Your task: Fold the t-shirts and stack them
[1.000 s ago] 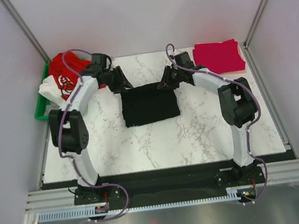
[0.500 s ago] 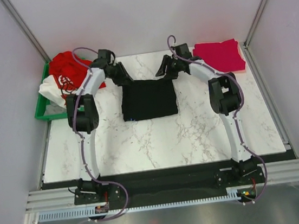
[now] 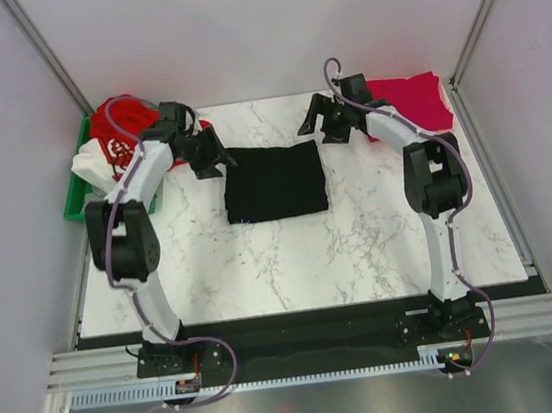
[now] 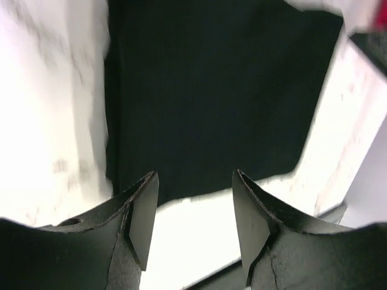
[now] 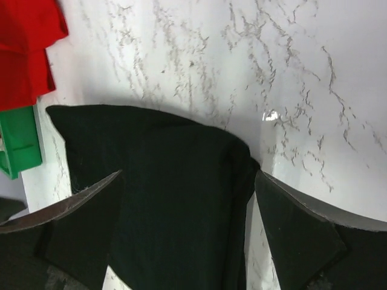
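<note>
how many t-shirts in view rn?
4: black shirt folded mid-table, pink shirt folded far right, red shirt and white printed shirt heaped in the green bin, far left. More may be buried there.

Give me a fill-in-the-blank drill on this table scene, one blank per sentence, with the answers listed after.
The folded t-shirt in the middle of the table is coloured ____.
The left gripper has its fingers ____ and holds nothing.
The bin holding the red t-shirt is coloured ____.
The pink t-shirt lies at the table's far ____ corner.
Missing words: black; open; green; right.
</note>
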Available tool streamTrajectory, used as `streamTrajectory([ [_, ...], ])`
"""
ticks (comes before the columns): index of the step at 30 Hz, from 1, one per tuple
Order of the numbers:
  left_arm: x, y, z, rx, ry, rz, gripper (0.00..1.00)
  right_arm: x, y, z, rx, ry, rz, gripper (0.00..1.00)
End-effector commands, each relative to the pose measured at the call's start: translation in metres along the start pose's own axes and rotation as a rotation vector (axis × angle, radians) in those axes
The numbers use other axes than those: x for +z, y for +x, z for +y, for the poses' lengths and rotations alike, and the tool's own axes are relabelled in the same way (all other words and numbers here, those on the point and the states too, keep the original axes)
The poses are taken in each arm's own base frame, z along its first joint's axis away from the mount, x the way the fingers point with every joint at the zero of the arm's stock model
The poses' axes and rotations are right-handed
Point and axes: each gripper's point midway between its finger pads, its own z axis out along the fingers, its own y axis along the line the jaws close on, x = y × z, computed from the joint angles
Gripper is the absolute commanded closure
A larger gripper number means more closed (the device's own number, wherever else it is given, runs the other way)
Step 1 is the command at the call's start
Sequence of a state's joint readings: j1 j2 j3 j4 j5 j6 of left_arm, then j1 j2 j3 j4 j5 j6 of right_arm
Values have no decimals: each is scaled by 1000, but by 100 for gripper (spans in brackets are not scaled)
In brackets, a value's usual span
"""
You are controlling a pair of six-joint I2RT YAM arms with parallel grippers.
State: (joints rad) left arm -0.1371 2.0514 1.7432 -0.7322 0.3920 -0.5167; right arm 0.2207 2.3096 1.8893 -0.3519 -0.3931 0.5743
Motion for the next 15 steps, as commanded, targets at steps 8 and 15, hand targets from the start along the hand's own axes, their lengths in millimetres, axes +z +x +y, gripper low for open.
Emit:
streamTrajectory([
  [8, -113, 114, 37, 172, -63, -116, 41, -15, 19, -15, -86, 38, 18, 7],
  [15, -158, 159, 53, 219, -49, -271, 41, 14, 60, -30, -84, 41, 125, 9],
])
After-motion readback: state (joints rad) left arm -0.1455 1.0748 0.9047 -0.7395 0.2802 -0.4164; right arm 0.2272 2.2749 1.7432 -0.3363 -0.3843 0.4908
